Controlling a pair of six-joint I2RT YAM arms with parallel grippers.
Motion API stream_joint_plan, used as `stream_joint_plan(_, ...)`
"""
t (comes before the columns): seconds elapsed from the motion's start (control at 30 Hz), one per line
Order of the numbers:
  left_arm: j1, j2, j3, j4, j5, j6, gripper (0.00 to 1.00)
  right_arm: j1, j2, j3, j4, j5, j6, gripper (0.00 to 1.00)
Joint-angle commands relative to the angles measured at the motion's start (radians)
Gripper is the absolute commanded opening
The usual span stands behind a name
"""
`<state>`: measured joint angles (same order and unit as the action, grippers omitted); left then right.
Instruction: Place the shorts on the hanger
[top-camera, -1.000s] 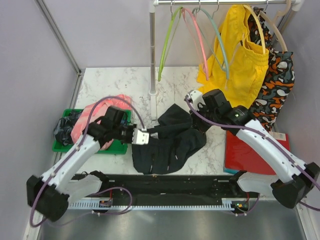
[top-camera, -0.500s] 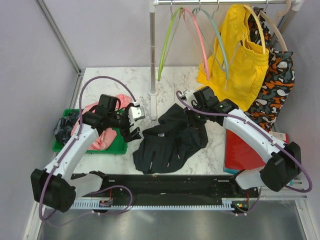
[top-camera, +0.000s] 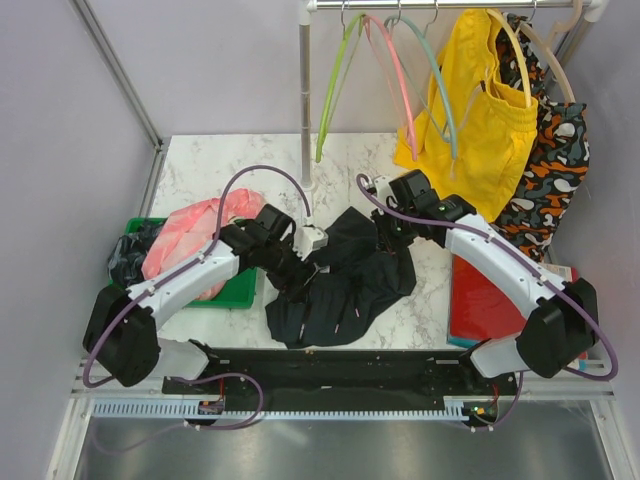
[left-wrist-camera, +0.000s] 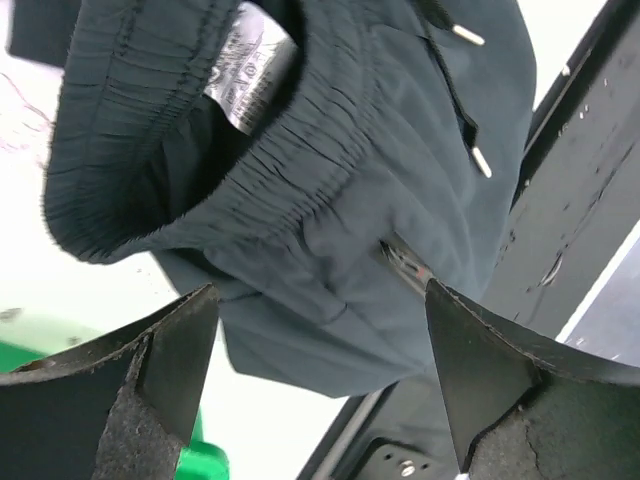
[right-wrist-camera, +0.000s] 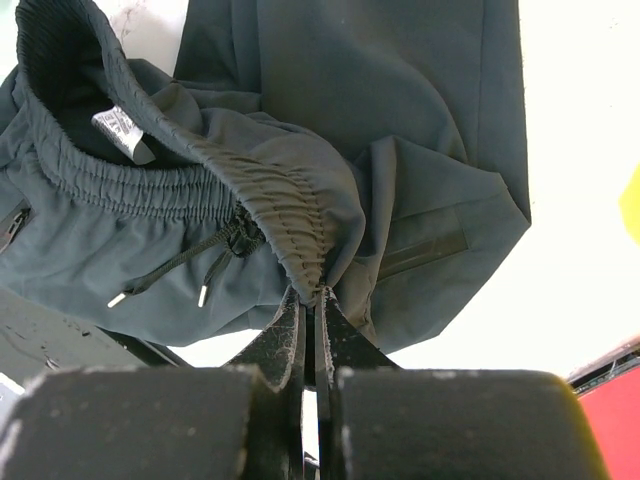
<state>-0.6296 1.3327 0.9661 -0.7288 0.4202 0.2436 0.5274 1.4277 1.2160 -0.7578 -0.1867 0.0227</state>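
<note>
One pinch holds the shorts (top-camera: 345, 280).
Right end effector (right-wrist-camera: 312, 300) clamps the waistband; left end effector (left-wrist-camera: 320, 300) gapes beside it; thin hold may slip.

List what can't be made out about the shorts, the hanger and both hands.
- Label of the shorts: print too small and blurred in both wrist views.
- How the shorts' legs lie: top view, buried in folds.
- Left hand: top view, fingertips lost against dark fabric; contact unclear.
- Hanger: outside both wrist views; its hook too small in top view.
- Right hand: depth of its waistband pinch, hidden between its fingers.
</note>
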Motion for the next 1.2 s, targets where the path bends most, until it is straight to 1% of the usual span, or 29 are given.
stream_joint_plan(0.0, -0.001, 0.052, 0.013, 0.074, 0.011, -0.141, 0.91, -0.003, -0.052, 0.017, 0.026, -0.020, 0.006, 0.00)
stream_joint_plan(0.03, -0.001, 0.094, 0.017, 0.075, 0.029, -0.136, 0.91, -0.003, -0.055, 0.016, 0.028, -0.023, 0.005, 0.00)
stream_joint_plan(0.13, -0.001, 0.147, 0.045, 0.078, 0.069, -0.119, 0.87, -0.003, -0.065, 0.011, 0.023, -0.023, 0.011, 0.00)
stream_joint_plan(0.23, -0.001, 0.187, 0.069, 0.085, 0.071, -0.107, 0.69, -0.003, -0.084, 0.011, 0.012, -0.019, 0.013, 0.00)
stream_joint_plan(0.27, -0.001, 0.200, 0.075, 0.083, 0.068, -0.102, 0.55, -0.003, -0.088, 0.011, 0.008, -0.016, 0.010, 0.00)
stream_joint_plan(0.3, 0.001, 0.201, 0.079, 0.072, 0.065, -0.092, 0.46, -0.004, -0.101, 0.008, 0.006, -0.008, 0.006, 0.00)
stream_joint_plan(0.33, 0.007, 0.198, 0.085, 0.059, 0.058, -0.086, 0.28, -0.004, -0.107, 0.008, 0.005, -0.002, 0.000, 0.00)
stream_joint_plan(0.43, 0.031, 0.146, 0.117, 0.003, 0.045, -0.070, 0.12, -0.007, -0.133, 0.014, -0.027, 0.021, -0.012, 0.00)
stream_joint_plan(0.5, 0.042, 0.073, 0.147, -0.053, 0.063, -0.038, 0.08, -0.017, -0.160, 0.025, -0.044, 0.036, -0.012, 0.00)
stream_joint_plan(0.53, 0.042, 0.044, 0.157, -0.072, 0.068, -0.024, 0.03, -0.018, -0.171, 0.031, -0.057, 0.055, -0.013, 0.00)
stream_joint_plan(0.57, 0.042, -0.017, 0.178, -0.095, 0.072, -0.008, 0.02, -0.029, -0.183, 0.039, -0.063, 0.064, -0.013, 0.00)
stream_joint_plan(0.7, 0.050, -0.148, 0.250, -0.171, 0.049, 0.049, 0.02, -0.044, -0.242, 0.132, -0.107, 0.111, -0.050, 0.00)
stream_joint_plan(0.83, 0.065, -0.236, 0.373, -0.219, 0.019, 0.071, 0.02, -0.047, -0.286, 0.236, -0.146, 0.179, -0.053, 0.00)
stream_joint_plan(0.87, 0.068, -0.248, 0.397, -0.219, 0.008, 0.080, 0.02, -0.047, -0.299, 0.261, -0.152, 0.225, -0.055, 0.00)
stream_joint_plan(0.97, 0.079, -0.282, 0.502, -0.199, -0.014, 0.088, 0.02, -0.047, -0.309, 0.387, -0.175, 0.279, -0.058, 0.00)
stream_joint_plan(1.0, 0.082, -0.286, 0.529, -0.193, -0.029, 0.094, 0.02, -0.047, -0.314, 0.454, -0.178, 0.292, -0.072, 0.00)
stream_joint_plan(1.03, 0.082, -0.299, 0.577, -0.182, -0.035, 0.103, 0.02, -0.049, -0.316, 0.486, -0.186, 0.291, -0.084, 0.00)
stream_joint_plan(1.17, 0.082, -0.320, 0.652, -0.095, -0.064, 0.169, 0.02, -0.047, -0.309, 0.651, -0.202, 0.285, -0.148, 0.00)
